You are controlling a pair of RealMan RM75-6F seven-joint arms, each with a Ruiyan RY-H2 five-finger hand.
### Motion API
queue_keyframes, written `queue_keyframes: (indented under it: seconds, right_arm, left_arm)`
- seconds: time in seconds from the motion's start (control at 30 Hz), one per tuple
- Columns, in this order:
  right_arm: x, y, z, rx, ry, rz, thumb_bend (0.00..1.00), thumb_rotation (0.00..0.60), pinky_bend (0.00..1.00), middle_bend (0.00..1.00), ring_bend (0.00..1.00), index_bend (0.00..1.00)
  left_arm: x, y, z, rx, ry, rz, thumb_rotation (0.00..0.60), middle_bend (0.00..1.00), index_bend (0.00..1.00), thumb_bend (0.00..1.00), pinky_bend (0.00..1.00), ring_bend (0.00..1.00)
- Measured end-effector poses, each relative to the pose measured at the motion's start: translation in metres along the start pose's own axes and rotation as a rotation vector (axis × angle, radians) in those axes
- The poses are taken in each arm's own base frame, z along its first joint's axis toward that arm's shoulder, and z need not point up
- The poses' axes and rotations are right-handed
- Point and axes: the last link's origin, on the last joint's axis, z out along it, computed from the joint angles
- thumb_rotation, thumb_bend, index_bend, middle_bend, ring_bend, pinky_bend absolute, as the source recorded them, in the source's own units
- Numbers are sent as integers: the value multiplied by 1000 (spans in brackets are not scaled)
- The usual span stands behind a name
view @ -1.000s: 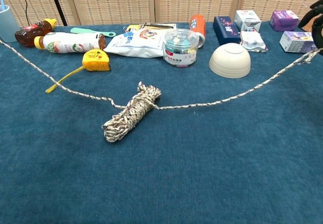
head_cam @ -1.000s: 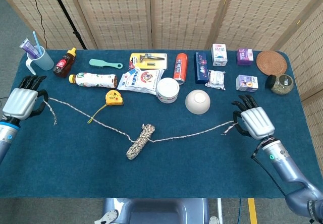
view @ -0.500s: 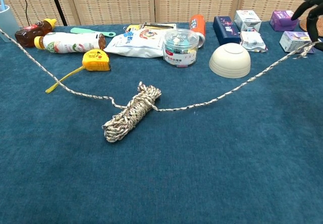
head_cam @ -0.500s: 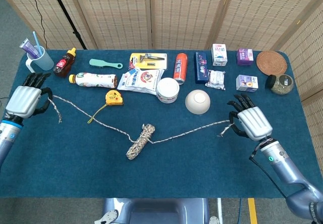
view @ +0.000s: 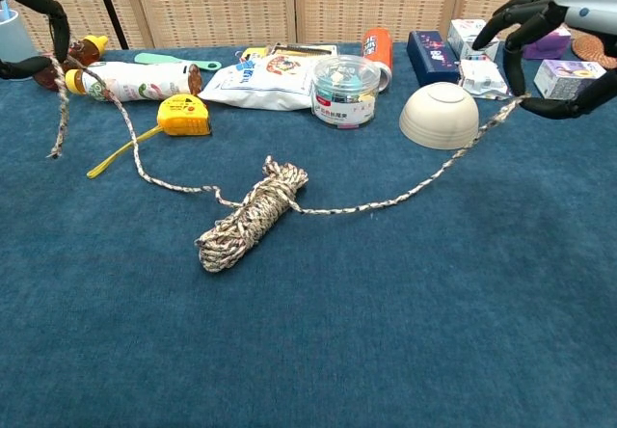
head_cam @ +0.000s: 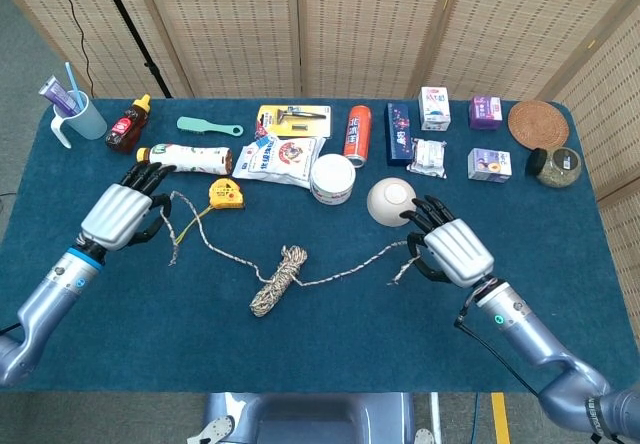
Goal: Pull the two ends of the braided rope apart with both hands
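Fingers of both hands, left hand (head_cam: 122,214) and right hand (head_cam: 452,252), are seemingly pinching rope ends; braided rope (head_cam: 279,278) sagging, mid-bench bundle unpulled.

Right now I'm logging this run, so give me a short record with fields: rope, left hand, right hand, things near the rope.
rope: braided rope, bundle coiled mid-table, both strands slack on the blue cloth
left hand: left hand pinches one rope end, lifted off the table
right hand: right hand pinches the other end, beside the white bowl
nearby: yellow tape measure next to the left strand
task state: bundle not yet pulled apart
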Motion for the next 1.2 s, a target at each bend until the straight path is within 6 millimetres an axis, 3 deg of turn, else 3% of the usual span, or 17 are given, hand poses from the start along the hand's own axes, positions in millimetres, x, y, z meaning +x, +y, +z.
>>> queue_keyframes:
  seconds: [0.1, 0.13, 0.27, 0.53, 0.83, 1.2]
  right_arm:
    - [-2, -4, 3, -1, -12, -6, 443, 600, 0, 0, 0, 49]
    - [-2, -4, 3, -3, -14, -9, 414, 600, 0, 0, 0, 17]
    - [-1, -5, 4, -20, -14, -17, 312, 600, 0, 0, 0, 0]
    - [10, 13, -14, -101, 38, -14, 308, 600, 0, 0, 0, 0]
    - [23, 45, -54, -252, 108, -15, 308, 600, 0, 0, 0, 167]
    - [26, 60, -114, -406, 152, -40, 308, 600, 0, 0, 0, 183]
  left_arm:
    - [-3, 10, 0, -12, -35, -17, 600, 0, 35, 312, 0, 0]
    - [-3, 12, 0, -13, -45, -22, 600, 0, 13, 291, 0, 0]
    - [-1, 19, -2, -11, -75, -33, 600, 0, 0, 246, 0, 0]
    - [10, 7, -22, 66, -68, -54, 600, 0, 0, 245, 0, 0]
    - [13, -27, -80, 246, -34, -68, 600, 0, 41, 245, 0, 0]
    - [10, -41, -167, 410, 23, -69, 600, 0, 77, 245, 0, 0]
